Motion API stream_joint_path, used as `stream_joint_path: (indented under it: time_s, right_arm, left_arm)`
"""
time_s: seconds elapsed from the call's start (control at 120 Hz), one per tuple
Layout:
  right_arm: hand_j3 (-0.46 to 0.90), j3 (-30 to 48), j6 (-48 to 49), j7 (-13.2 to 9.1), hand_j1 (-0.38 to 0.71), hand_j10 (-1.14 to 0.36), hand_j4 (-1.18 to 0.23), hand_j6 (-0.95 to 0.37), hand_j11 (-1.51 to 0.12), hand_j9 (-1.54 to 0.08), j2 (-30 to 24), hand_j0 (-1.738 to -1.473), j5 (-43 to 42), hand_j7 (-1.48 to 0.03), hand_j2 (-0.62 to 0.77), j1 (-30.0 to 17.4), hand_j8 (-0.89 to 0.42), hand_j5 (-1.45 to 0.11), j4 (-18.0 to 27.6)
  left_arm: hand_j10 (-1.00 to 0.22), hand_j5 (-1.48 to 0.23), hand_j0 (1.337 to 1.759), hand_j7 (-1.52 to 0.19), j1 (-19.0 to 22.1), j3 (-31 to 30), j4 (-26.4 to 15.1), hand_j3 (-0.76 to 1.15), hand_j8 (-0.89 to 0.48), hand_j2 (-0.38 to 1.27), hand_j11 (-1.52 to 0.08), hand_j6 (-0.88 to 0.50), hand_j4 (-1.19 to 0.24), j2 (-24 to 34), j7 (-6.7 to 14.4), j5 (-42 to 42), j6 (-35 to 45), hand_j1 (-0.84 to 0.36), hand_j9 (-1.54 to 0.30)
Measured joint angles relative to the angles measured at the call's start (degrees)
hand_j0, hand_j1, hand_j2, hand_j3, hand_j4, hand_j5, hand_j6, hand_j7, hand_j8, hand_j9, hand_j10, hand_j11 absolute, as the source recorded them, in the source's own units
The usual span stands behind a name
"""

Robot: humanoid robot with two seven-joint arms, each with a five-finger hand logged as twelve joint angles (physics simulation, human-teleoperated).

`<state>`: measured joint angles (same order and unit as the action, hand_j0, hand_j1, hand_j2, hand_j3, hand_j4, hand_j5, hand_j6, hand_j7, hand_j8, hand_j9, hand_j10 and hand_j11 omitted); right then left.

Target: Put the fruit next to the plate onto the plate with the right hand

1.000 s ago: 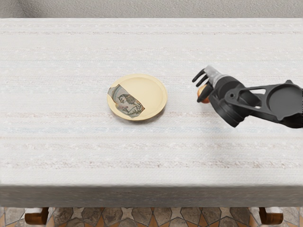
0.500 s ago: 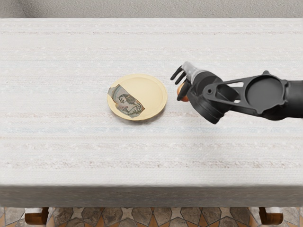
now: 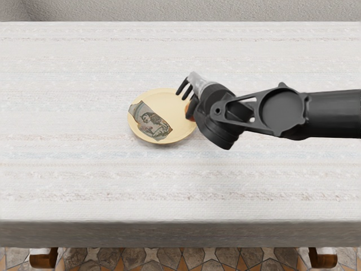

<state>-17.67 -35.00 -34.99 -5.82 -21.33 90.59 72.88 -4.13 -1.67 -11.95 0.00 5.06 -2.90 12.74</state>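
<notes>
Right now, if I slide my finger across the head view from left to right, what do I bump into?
plate → right hand, curled around the fruit at the plate's right edge → right arm, running off the picture's right side.

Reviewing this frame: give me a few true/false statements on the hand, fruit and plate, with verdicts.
1. The right hand is above the right rim of the plate. True.
2. The fruit lies bare on the table, well clear of the hand. False: it shows as a sliver of orange in the hand's grasp, at the plate's rim.
3. The working arm enters from the picture's left. False: it enters from the right, and no left arm shows.
4. The plate has a printed patch on its left part. True.
</notes>
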Motion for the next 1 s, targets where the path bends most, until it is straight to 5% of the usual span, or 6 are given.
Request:
stream_joint_path:
  time_s: [0.183,0.35,0.542,0.767,1.0]
  right_arm:
    - [0.00,0.00,0.00,-0.01,0.23,-0.42,-0.54,-0.54,-0.71,-0.71,2.95,-1.658,0.04,-0.70,0.07,-0.04,-0.49,-0.71,-1.74]
    - [0.00,0.14,0.00,-0.01,-0.08,-0.20,-0.25,-0.25,-0.33,-0.33,5.19,-1.658,0.35,-0.33,0.03,-0.82,-0.23,-0.33,-4.37]
    - [0.00,-0.43,0.00,-0.01,-0.24,-0.08,-0.10,-0.10,-0.13,-0.13,5.27,-1.658,4.37,-0.13,0.01,-0.09,-0.09,-0.13,-4.75]
    - [0.00,-4.63,0.84,-0.01,-0.31,-0.03,-0.03,-0.03,-0.04,-0.04,-7.07,-1.658,18.99,-0.04,0.00,3.85,-0.03,-0.04,-2.81]
    - [0.00,-0.10,24.78,-0.01,-0.34,-0.01,-0.01,-0.01,-0.01,-0.01,-22.10,-1.658,20.96,-0.01,0.00,2.98,-0.01,-0.01,-1.21]
  left_arm:
    - [-0.01,-0.01,1.658,-0.01,0.00,0.00,0.00,0.00,-0.01,0.00,-0.01,-0.01,-0.01,0.00,-0.01,0.00,0.00,0.34,-0.01]
    - [-0.01,-0.01,1.658,-0.01,0.00,0.00,0.00,0.00,-0.01,0.00,-0.01,-0.01,-0.01,0.00,0.00,0.00,0.00,0.34,-0.01]
    - [-0.01,-0.01,1.658,-0.01,0.00,0.00,0.00,0.00,-0.01,0.00,-0.01,-0.01,-0.01,0.00,0.01,0.00,0.00,0.34,-0.01]
    - [-0.01,-0.01,1.658,-0.01,0.00,0.00,0.00,0.00,-0.01,0.00,-0.01,-0.01,-0.01,0.00,0.01,0.00,0.00,0.34,-0.01]
    - [-0.01,-0.01,1.658,-0.01,0.00,0.00,0.00,0.00,-0.01,0.00,-0.01,-0.01,-0.01,0.00,-0.01,0.00,0.00,0.34,-0.01]
